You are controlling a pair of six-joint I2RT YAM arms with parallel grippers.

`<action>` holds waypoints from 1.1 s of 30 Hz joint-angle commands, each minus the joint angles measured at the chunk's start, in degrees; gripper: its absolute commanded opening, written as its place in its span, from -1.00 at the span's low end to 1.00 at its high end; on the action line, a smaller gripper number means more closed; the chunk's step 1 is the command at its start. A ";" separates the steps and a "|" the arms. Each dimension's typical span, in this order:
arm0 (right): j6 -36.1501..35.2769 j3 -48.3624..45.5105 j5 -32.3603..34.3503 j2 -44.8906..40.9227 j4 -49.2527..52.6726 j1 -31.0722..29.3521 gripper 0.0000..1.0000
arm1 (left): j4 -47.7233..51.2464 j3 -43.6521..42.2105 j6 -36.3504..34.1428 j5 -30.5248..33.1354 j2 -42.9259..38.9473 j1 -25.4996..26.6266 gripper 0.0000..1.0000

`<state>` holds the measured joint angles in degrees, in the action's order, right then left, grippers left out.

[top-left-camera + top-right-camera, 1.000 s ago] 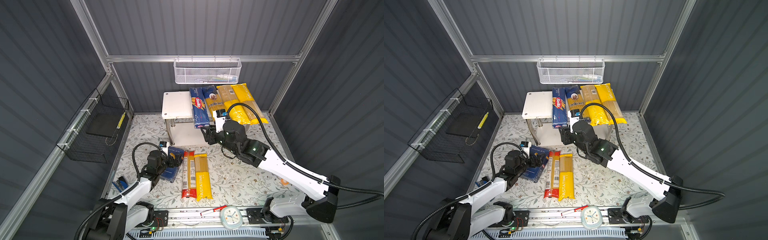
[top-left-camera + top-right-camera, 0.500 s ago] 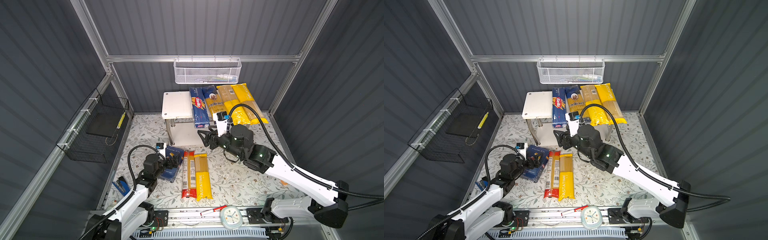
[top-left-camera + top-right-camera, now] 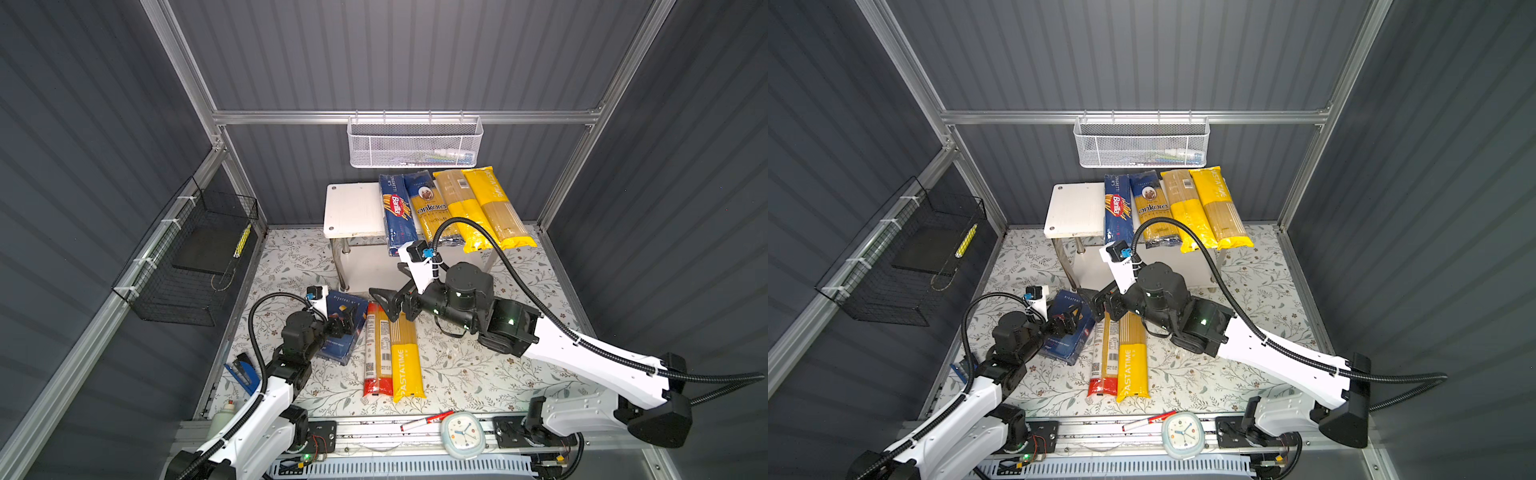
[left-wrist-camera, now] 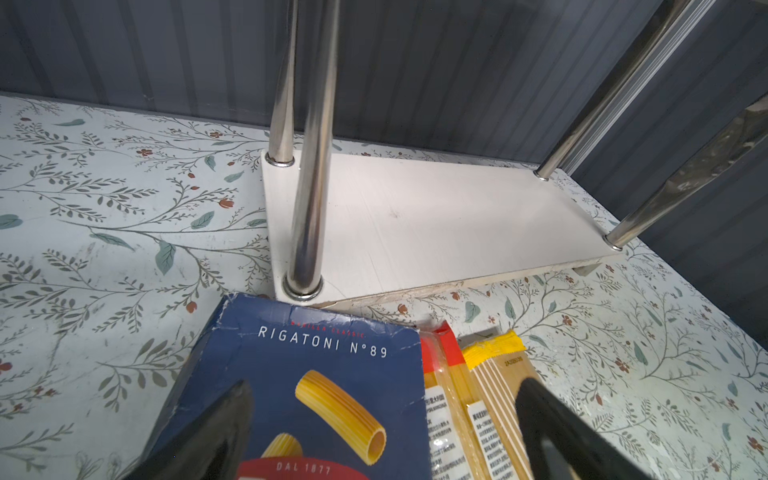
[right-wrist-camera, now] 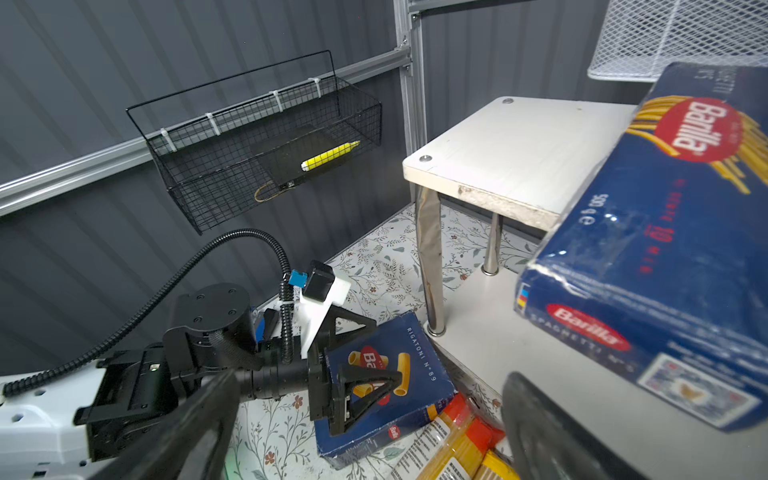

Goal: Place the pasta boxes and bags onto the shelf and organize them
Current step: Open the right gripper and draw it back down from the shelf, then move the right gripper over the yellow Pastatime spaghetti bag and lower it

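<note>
On the flowered tabletop (image 3: 478,374), the rigatoni box (image 4: 332,374), red-ended bag (image 3: 376,353) and yellow bag (image 3: 405,361) lie before the shelf (image 3: 353,208). The left gripper (image 4: 384,382) is spread above the box, probably to take it; the right gripper (image 3: 384,305) has its jaws apart, empty.

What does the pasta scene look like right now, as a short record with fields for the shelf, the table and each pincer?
shelf top: Barilla spaghetti box, ankara bag, two PASTATIME bags, side by side, overhanging the front edge
lower board: bare as far as seen
table: rigatoni box, red-ended bag, third PASTATIME bag
left pincer: open, over the rigatoni box
right pincer: open, empty, over the shelf-side ends of the table bags
left to place: three items
</note>
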<state>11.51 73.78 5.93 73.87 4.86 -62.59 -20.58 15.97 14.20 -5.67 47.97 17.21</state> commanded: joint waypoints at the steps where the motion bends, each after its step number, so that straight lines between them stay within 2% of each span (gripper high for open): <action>1: 2.69 -0.42 -2.34 1.10 2.14 -0.74 0.98 | 0.91 -0.76 -0.46 0.82 -1.02 0.10 0.99; 8: 9.72 -6.23 9.10 0.77 9.87 -3.13 0.98 | 0.28 -0.50 -0.49 1.02 0.95 0.10 0.99; 12: 14.69 -8.90 11.05 1.63 14.62 -3.15 0.98 | 0.27 -0.35 -0.72 1.14 1.49 0.10 0.99; 15: 17.94 -5.90 11.78 3.02 24.17 -3.20 0.98 | 0.45 -0.26 -0.75 1.54 1.47 0.10 0.99; 17: 19.98 -6.00 12.48 3.17 26.34 -3.22 0.98 | 0.45 -0.16 -0.75 1.31 1.43 0.10 0.99; 27: 34.80 -21.12 16.00 -4.53 17.73 -3.02 0.98 | 0.22 -0.06 -0.75 1.36 2.17 0.10 0.99; 33: 35.19 -21.88 16.23 -2.75 21.16 -2.97 0.98 | 0.47 0.82 -0.48 0.31 3.45 0.10 0.99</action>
<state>44.80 51.13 20.53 70.02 24.64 -65.63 -20.60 15.94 14.20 -4.56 51.27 17.21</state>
